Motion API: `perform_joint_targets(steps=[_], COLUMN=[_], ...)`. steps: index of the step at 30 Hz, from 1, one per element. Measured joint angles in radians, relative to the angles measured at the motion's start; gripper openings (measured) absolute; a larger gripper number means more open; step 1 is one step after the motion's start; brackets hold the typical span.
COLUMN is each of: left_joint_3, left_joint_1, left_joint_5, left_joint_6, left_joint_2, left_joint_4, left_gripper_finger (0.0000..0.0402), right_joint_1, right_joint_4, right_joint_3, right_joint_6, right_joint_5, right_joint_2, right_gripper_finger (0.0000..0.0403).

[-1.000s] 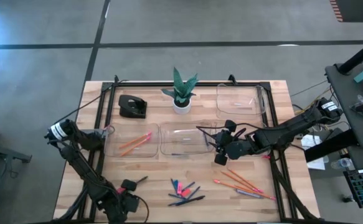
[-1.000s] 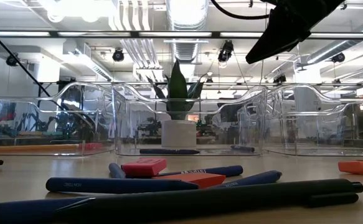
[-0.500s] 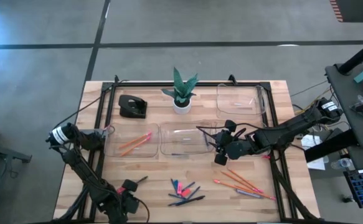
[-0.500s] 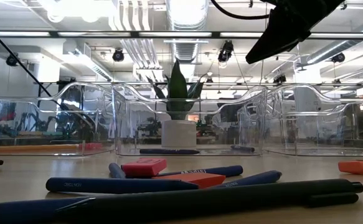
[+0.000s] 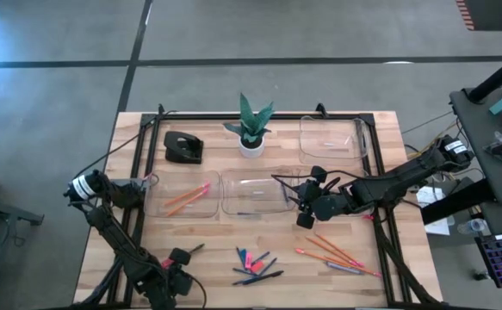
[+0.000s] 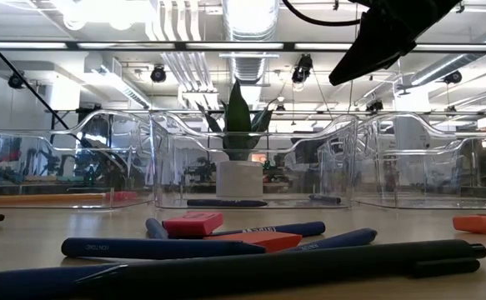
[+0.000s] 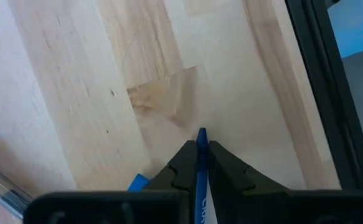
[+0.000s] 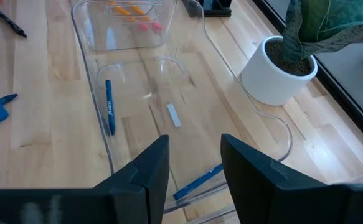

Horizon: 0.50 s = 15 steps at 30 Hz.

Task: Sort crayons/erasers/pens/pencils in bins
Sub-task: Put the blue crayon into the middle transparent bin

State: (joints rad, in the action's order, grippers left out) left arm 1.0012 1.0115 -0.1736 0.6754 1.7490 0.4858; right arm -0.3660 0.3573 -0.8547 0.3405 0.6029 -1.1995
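My left gripper point(image 7: 200, 149) is at the table's near left point(image 5: 179, 261), pointing down, shut on a blue crayon point(image 7: 201, 134) with white lettering. A dark pen point(image 5: 195, 249) lies just beside it. Loose crayons, pens and pink erasers form a pile point(image 5: 255, 267) at the near middle. Orange pencils point(image 5: 337, 253) lie at the near right. Four clear bins show: the left point(image 5: 182, 196) holds pencils, the middle point(image 5: 255, 195) holds crayons point(image 8: 109, 106), one is partly under my right arm, and the far right one point(image 5: 332, 138) stands behind. My right gripper point(image 8: 193, 168) hovers open above the middle bin's right end point(image 5: 306, 207). My left gripper pinches the blue crayon between its two fingers, which come from above and slant down. The crayon runs along the gap between the fingers, and its tip point(image 7: 201, 132) sticks out just past the fingertips. Whether the tip touches the table, I cannot tell.
A white plant pot point(image 5: 251, 145) and a black desk object point(image 5: 182, 148) stand at the far side. Black frame rails run along the table's left and right edges. Bare wood lies between the bins and the near pile.
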Motion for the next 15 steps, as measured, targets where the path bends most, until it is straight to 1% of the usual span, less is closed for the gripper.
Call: perform_joint_targets(steps=[5,15], left_joint_3=[0.005,0.010], left_joint_1=[-0.012,-0.085], left_joint_5=[-0.156,-0.487], left_joint_6=[-0.032,-0.193], left_joint_2=[-0.039,-0.148], left_joint_4=[0.008,-0.015], left_gripper_finger=[0.0011,0.0011], right_joint_1=[0.000,0.000], right_joint_4=[0.000,0.000], right_joint_3=[0.000,0.000], right_joint_6=[0.000,0.000], right_joint_5=[0.000,0.000], right_joint_2=[0.000,0.000], right_gripper_finger=[0.0137,0.0137])
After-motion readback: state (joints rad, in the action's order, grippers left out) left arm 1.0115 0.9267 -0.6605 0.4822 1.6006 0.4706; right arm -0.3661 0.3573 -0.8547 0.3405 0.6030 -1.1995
